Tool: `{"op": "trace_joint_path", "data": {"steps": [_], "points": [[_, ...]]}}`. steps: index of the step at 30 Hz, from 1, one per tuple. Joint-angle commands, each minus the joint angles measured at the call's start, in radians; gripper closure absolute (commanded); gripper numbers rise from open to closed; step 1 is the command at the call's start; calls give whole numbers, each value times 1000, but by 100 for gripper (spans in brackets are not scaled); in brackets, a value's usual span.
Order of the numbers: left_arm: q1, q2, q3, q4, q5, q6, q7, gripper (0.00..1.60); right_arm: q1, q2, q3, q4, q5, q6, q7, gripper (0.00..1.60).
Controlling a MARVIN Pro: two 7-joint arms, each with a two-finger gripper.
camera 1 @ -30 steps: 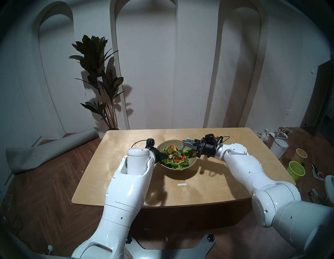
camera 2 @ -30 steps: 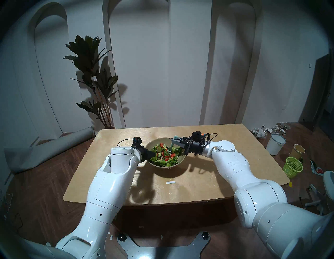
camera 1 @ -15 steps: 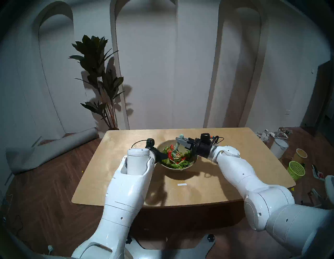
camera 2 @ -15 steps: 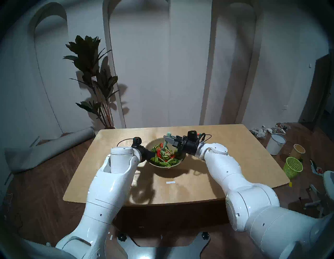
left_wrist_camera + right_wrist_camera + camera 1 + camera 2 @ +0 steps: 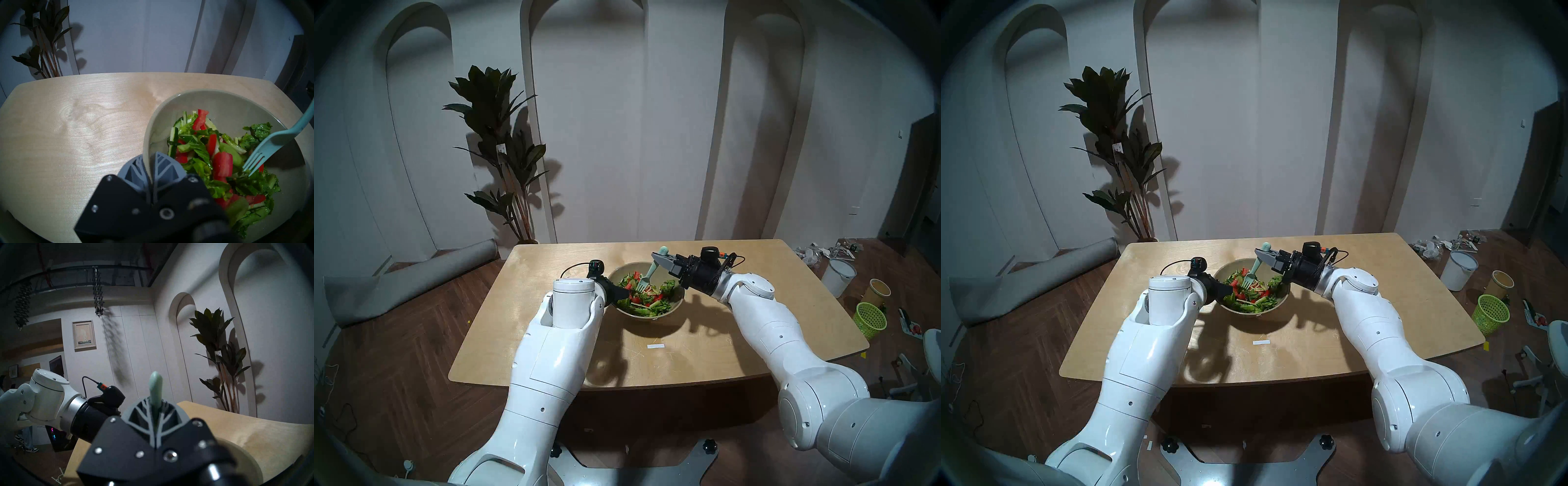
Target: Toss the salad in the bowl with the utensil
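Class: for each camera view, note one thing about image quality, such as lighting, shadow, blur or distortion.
Both head views: fisheye bends the arches, dark rim; arms cast hard shadows on the table. Left wrist view: salad and fork sharp, the left gripper mount blurred. Right wrist view: dim room, near black mount of the right gripper soft, plant shadowed on the wall.

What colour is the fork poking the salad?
Pale mint green, almost light blue; the fork shows best in the left wrist view.

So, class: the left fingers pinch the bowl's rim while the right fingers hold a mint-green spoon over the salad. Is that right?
Not quite. The utensil is a fork, not a spoon: the left wrist view shows its tines over the salad. The rest stands: the left fingers pinch the bowl rim, and the right fingers hold the handle.
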Motion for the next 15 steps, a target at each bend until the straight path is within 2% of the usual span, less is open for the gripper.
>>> {"op": "trace_joint_path", "data": {"steps": [1, 7, 12, 15], "points": [[-10, -2, 2, -7, 0, 1, -1, 160, -49, 66, 31, -114, 15, 37, 17, 160], [-10, -2, 2, -7, 0, 1, -1, 160, -97, 99, 51, -197, 5, 61, -5, 160], [-10, -2, 2, -8, 0, 2, -1, 160, -151, 99, 47, -264, -28, 96, -73, 160], [-11, -2, 2, -8, 0, 2, -1, 160, -144, 84, 31, -241, -36, 85, -71, 160]]}}
